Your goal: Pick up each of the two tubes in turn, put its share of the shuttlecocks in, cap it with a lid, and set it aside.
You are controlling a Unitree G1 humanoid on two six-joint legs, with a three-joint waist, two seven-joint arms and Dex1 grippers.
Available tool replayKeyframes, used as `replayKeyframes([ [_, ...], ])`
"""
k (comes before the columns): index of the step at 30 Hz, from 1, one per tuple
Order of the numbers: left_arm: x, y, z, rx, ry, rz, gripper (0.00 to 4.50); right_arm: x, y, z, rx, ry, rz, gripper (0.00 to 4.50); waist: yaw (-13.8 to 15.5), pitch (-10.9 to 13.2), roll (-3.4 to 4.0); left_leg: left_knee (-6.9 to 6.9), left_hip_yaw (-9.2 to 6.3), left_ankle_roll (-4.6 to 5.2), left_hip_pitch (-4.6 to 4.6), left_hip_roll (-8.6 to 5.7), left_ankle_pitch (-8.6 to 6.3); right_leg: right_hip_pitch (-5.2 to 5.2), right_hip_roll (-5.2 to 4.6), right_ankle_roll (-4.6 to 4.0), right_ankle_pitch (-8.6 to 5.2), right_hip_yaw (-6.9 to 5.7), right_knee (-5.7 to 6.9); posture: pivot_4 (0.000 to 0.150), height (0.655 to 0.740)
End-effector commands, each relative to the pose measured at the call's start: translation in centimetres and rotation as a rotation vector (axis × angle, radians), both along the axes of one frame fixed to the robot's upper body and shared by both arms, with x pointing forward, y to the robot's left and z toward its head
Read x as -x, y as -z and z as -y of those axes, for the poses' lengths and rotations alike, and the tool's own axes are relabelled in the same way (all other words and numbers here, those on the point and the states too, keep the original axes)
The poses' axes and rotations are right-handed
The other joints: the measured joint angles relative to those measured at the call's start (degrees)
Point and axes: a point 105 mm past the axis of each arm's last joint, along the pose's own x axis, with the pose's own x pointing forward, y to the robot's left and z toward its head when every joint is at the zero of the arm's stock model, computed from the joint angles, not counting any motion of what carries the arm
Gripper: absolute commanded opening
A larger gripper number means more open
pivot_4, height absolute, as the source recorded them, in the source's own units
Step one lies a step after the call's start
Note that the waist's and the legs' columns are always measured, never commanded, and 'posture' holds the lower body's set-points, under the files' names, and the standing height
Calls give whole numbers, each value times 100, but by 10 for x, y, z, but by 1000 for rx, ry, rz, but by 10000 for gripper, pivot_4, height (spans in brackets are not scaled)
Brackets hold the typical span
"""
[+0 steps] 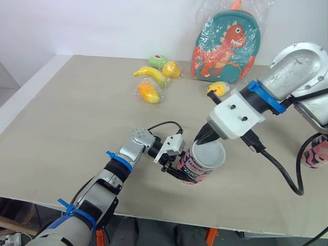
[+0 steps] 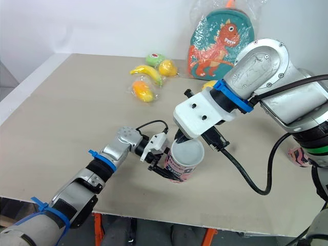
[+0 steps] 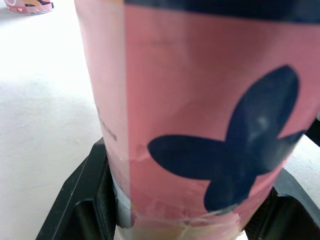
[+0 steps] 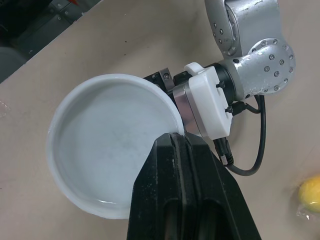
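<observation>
1. A beige counter runs back to a white wall.
2. The tube, pink with dark print, is near the counter's front edge, about midway along it. It is tilted, with its upper end leaning toward the robot's right.
3. The left pincer grips the tube low on its body. In the left wrist view one black finger presses each side of the pink wall.
4. The white lid lies across the tube's upper end, hollow side facing up. I cannot tell whether it is pushed fully home.
5. The right pincer comes down from above. Its two fingers are pressed together on the lid's rim on the side toward the robot's left.
6. A second tube, also pink, stands at the counter's right edge, well apart from the first. The right arm hides most of it.
7. At the back of the counter a dinosaur backpack in clear plastic leans on the wall.
8. Bagged toy fruit lies to the left of the backpack:
   - a banana
   - a lemon touching the banana
   - a green fruit behind them
   - an orange fruit just in front
9. A yellow fruit sits near the backpack's base, just behind the right arm.
10. A black cable loops from the right wrist over the counter.
</observation>
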Motion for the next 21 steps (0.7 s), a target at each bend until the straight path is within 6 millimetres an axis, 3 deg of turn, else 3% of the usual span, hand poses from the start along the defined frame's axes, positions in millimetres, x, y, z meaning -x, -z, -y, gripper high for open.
replayKeyframes([
  [1,-9,3,-11,-20,-73,-13,27107,8,17,-1,60,-53,-76,821,0,-1,-1,0,0,0,0,0,0,0,0,0,0,0,0,1500,7302],
  [8,-10,3,-11,-16,-79,-15,27107,-12,28,-11,30,-42,-22,821,-29,-17,-24,0,1,0,11,13,0,6,9,-9,4,-4,0,1500,7302],
  [11,-9,3,-10,-14,-80,-16,27107,-24,32,-16,11,-17,15,9390,-38,-19,-29,1,2,-1,20,24,0,10,15,-20,11,-10,0,1500,7302],
  [18,-9,5,-10,-11,-84,-21,27107,-19,33,-9,14,17,-41,41355,-39,-23,-35,0,3,-3,43,28,1,13,16,-30,11,-12,1,1500,7302],
  [21,-9,5,-9,-12,-84,-21,27107,-25,12,-12,-62,52,-25,42677,-37,-24,-38,-1,3,-3,44,27,0,14,16,-30,9,-12,0,1500,7302],
])
